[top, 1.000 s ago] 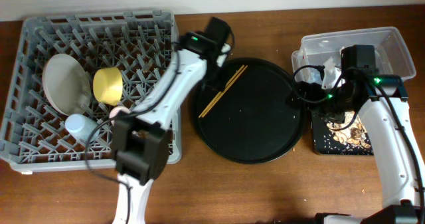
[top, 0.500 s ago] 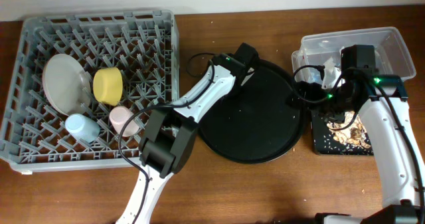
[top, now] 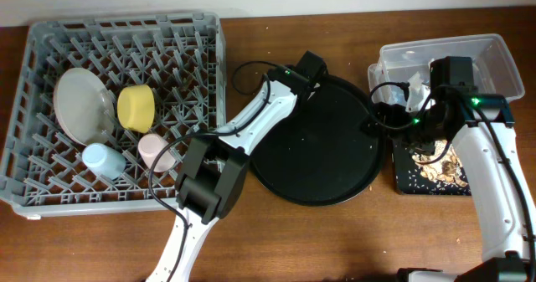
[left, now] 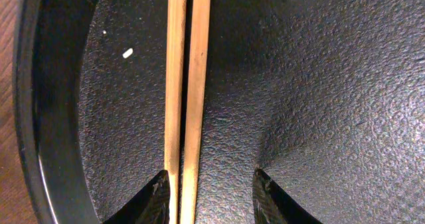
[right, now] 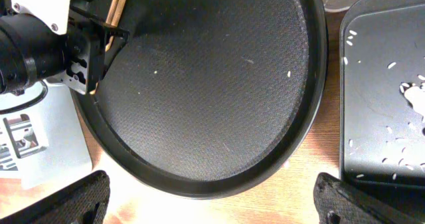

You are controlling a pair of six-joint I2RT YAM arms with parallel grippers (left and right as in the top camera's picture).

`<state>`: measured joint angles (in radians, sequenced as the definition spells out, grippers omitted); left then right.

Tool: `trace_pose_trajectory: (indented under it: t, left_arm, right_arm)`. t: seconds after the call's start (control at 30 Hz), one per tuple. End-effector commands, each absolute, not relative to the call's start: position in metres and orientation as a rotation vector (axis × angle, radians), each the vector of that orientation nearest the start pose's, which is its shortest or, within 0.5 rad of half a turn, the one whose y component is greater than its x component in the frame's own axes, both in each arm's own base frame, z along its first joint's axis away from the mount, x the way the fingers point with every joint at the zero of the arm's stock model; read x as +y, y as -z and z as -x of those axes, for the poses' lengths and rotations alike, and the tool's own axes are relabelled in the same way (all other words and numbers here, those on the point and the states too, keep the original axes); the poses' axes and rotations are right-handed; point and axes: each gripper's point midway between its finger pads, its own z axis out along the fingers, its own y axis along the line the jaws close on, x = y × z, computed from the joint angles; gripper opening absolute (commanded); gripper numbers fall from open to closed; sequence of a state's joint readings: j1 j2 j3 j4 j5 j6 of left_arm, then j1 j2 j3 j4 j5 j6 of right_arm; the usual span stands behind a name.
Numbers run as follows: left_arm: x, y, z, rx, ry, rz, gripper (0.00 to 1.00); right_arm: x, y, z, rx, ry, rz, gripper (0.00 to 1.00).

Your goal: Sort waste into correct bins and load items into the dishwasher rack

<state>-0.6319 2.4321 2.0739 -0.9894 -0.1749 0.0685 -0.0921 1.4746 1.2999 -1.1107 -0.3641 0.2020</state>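
Two wooden chopsticks (left: 186, 84) lie side by side on the round black tray (top: 327, 161). My left gripper (left: 212, 184) is open and low over them, with both sticks between its fingers, close to the left finger. In the overhead view the left gripper (top: 310, 69) hides the chopsticks. The grey rack (top: 126, 20) holds the grey bowl (top: 79, 106), yellow bowl (top: 136, 108), pink cup (top: 153, 151) and blue cup (top: 102, 160). My right gripper (right: 212, 197) is wide open and empty over the table by the round tray's right edge. Food scraps (top: 440, 169) lie in the shallow black tray (right: 378, 84).
The clear tub (top: 481, 52) stands at the back right, partly behind my right arm, with something white (top: 416, 88) in it. The wrapper is not in view. The left arm stretches from the table's front across the rack's right edge to the round tray.
My left arm has moved down and a little further over the round tray and now covers the chopsticks. The pink cup shows again. The right arm has not moved.
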Motion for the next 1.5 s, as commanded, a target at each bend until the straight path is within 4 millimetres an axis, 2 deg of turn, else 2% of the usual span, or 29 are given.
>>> trace_pose_trajectory:
  t: [0.0, 0.23, 0.37, 0.43, 0.53, 0.77, 0.87, 1.0, 1.07, 1.13, 1.17, 1.2, 1.37, 1.4, 1.47]
  left_arm:
    - [-0.287, -0.004, -0.434, 2.742, -0.125, -0.996, 0.39]
    - [-0.289, 0.003, -0.426, 2.775, -0.079, -1.022, 0.39]
    - [-0.285, 0.02, -0.425, 2.805, -0.093, -1.028, 0.42]
    - [-0.286, 0.013, -0.423, 2.808, -0.089, -1.032, 0.42]
    - [-0.29, -0.024, -0.427, 2.797, -0.089, -1.033, 0.42]
    - [-0.283, -0.026, -0.438, 2.765, -0.158, -1.006, 0.43]
    - [-0.282, -0.016, -0.441, 2.775, -0.159, -1.0, 0.43]
    - [-0.278, 0.012, -0.434, 2.829, -0.182, -1.029, 0.42]
    - [-0.289, 0.019, -0.422, 2.874, -0.048, -1.048, 0.42]
    - [-0.289, 0.017, -0.418, 2.892, -0.031, -1.055, 0.31]
    - [-0.288, 0.012, -0.416, 2.907, -0.035, -1.043, 0.19]
    - [-0.287, 0.004, -0.414, 2.919, -0.028, -1.04, 0.02]
    - [-0.298, -0.055, -0.418, 2.894, 0.071, -0.998, 0.0]
    - [-0.296, -0.065, -0.419, 2.887, 0.075, -0.991, 0.0]
    - [-0.288, -0.098, -0.424, 2.89, 0.085, -0.877, 0.0]
  right_arm:
    - [0.029, -0.169, -0.318, 2.804, -0.526, -0.341, 0.98]
    - [0.029, -0.169, -0.316, 2.812, -0.527, -0.344, 0.99]
    - [0.029, -0.169, -0.316, 2.813, -0.526, -0.344, 0.98]
    - [0.029, -0.169, -0.316, 2.813, -0.526, -0.344, 0.98]
    - [0.029, -0.169, -0.316, 2.813, -0.527, -0.344, 0.99]
    - [0.029, -0.169, -0.316, 2.814, -0.527, -0.344, 0.98]
    - [0.029, -0.168, -0.315, 2.818, -0.528, -0.346, 0.99]
    - [0.029, -0.168, -0.315, 2.818, -0.528, -0.346, 0.98]
    - [0.029, -0.168, -0.315, 2.818, -0.528, -0.346, 0.99]
    - [0.029, -0.168, -0.315, 2.817, -0.527, -0.346, 0.98]
    - [0.029, -0.168, -0.315, 2.817, -0.527, -0.346, 0.99]
    - [0.029, -0.168, -0.315, 2.817, -0.527, -0.346, 0.99]
    - [0.029, -0.168, -0.315, 2.817, -0.527, -0.346, 0.98]
    - [0.029, -0.168, -0.315, 2.817, -0.527, -0.346, 0.98]
    - [0.029, -0.168, -0.315, 2.818, -0.528, -0.346, 0.98]
